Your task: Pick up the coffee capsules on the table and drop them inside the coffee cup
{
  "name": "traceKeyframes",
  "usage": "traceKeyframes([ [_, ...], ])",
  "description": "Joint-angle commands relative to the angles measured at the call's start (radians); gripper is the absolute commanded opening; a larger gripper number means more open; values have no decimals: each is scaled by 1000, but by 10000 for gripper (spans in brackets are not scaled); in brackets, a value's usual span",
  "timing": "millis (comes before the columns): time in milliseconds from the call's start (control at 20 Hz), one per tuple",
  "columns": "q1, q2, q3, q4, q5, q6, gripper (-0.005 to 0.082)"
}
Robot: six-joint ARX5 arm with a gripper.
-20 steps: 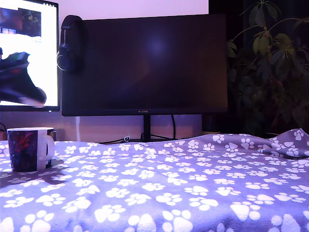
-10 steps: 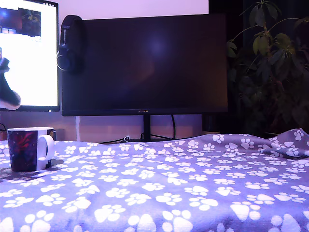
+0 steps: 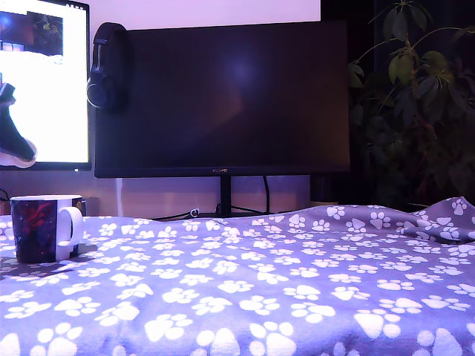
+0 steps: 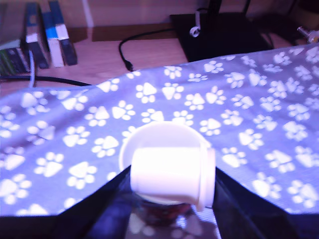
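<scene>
Step in hand, as judged: carry and drop. In the wrist view the white capsule (image 4: pixel 172 175) lies on its side at lower centre of the frame, flange toward the frame's right, held between the dark fingers (image 4: pixel 239 209) that show at the lower corners; the gripper (image 4: pixel 169 214) is closed on it. Directly behind and beneath it sits the white rim of the coffee cup (image 4: pixel 149 134), but the capsule is still short of the cup's mouth (height above the rim cannot be read). The next move calls for carrying the capsule further until it is centred over the opening, then opening the fingers; a slight lowering first may reduce the chance of a bounce off the rim. The blue capsule is not visible in either view. Beyond the cup, the paw-print cloth on the counter (image 4: pixel 259 99) runs toward the upper frame. In the exterior view, the cup stands at lower left on the cloth, and the arm's dark end (image 3: pixel 13 137) hangs at the left edge above it, tilted downward.
</scene>
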State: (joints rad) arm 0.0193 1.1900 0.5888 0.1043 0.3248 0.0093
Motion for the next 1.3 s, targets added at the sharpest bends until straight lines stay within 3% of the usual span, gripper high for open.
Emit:
traceKeyframes([
  [0,-18,36,36,-11,7,-2,336],
  [300,-55,159,183,-135,-7,-2,336],
  [600,-55,285,331,-311,-64,2,336],
  [1250,-55,297,339,-387,-79,-2,343],
])
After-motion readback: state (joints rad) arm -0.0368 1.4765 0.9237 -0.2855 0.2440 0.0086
